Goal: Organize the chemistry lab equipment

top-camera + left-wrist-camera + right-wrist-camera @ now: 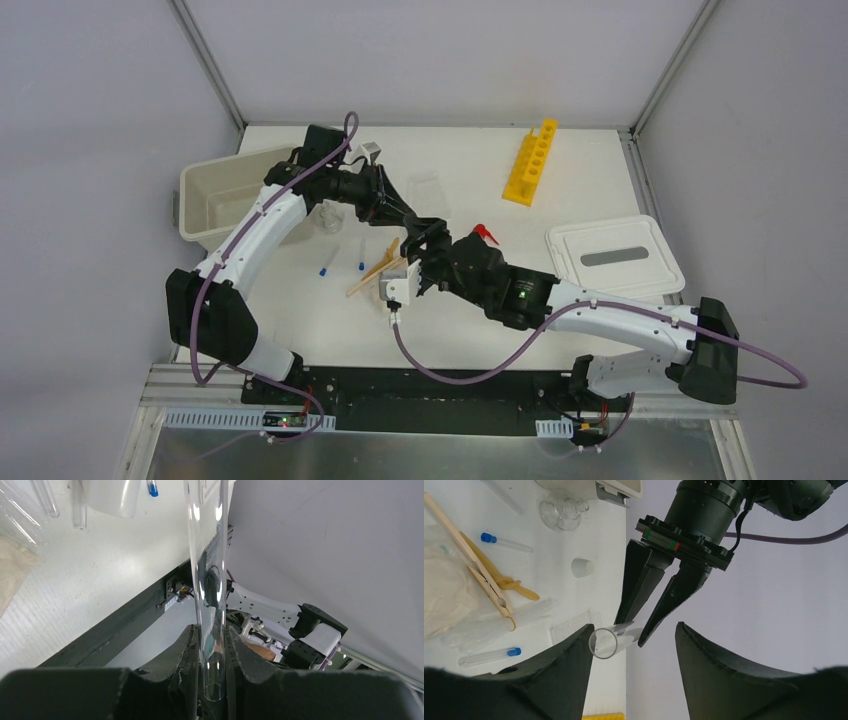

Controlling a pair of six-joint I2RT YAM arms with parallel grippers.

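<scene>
My left gripper [212, 630] is shut on a clear uncapped tube [207, 570], gripping it near its rounded bottom. In the right wrist view that tube's open mouth [604, 642] points at the camera, held by the left gripper's black fingers [644, 580]. My right gripper [634, 627] is open around the mouth, which lies against its left finger [574, 655] with a wide gap to the other finger. Both grippers meet above the table's middle [425, 240]. Blue-capped tubes [504, 543] [489, 656], wooden sticks [484, 577] and a beige packet [444, 595] lie below. The yellow rack [530, 162] lies at the back right.
A cream bin [215, 195] stands at the back left and its white lid [615, 257] lies at the right. A red nozzle [483, 234] shows behind the right wrist. A small glass vessel [561, 512] and a white stopper [583, 567] sit near the sticks.
</scene>
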